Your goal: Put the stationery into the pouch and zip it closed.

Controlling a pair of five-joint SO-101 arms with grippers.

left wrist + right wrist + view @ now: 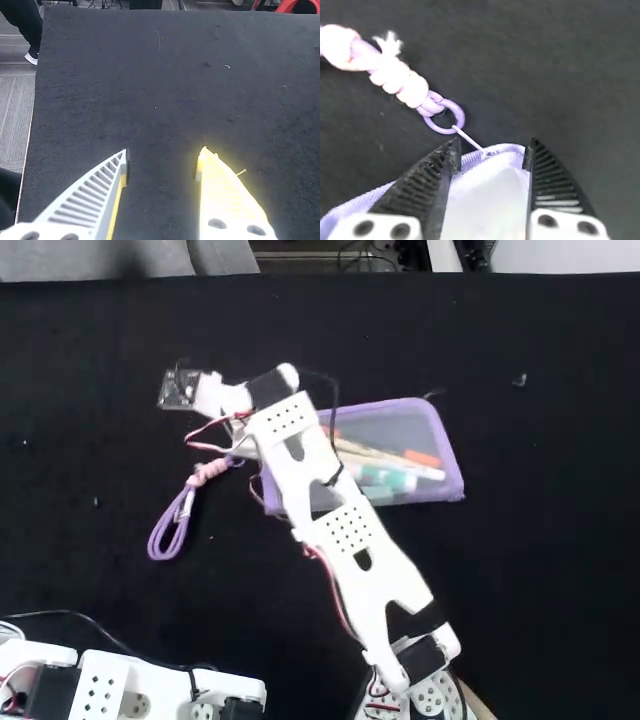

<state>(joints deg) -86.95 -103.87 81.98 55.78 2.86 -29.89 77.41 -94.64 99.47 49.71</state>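
Your right arm (340, 520) lies stretched across the worktop (540, 570) to the pouch (410, 430), and its wrist view explains the pose. The right jaws stand apart, released, straddling the pouch's end corner with one tip on each side of the purple fabric. Nothing is clenched. Just beyond the tips sits the pull ring (447, 120), joined to the corner by a thin link. From the ring a knotted cord (395, 80) trails off over the black surface to a loop (168, 532) lying apart from the pouch. I judge the jaws are placed here because the zipping step needs the slider, and the slider is at this corner.

The pouch lies flat near the middle of the worktop, clear side up. The stationery (395, 472) is already inside it, several pens lying lengthwise, so the loading looks done. I cannot tell whether the zip is run fully shut: from above the arm covers that end, and up close the teeth cannot be made out.

Your left arm (100, 690) sits at the near edge, well away from the pouch. The left jaws hang released over bare worktop, holding nothing. That keeps them out of the way, but it also means nothing pins the pouch. If you pull the ring, the light pouch may slide along instead of letting the slider travel, so consider bracing the far end with the left arm.
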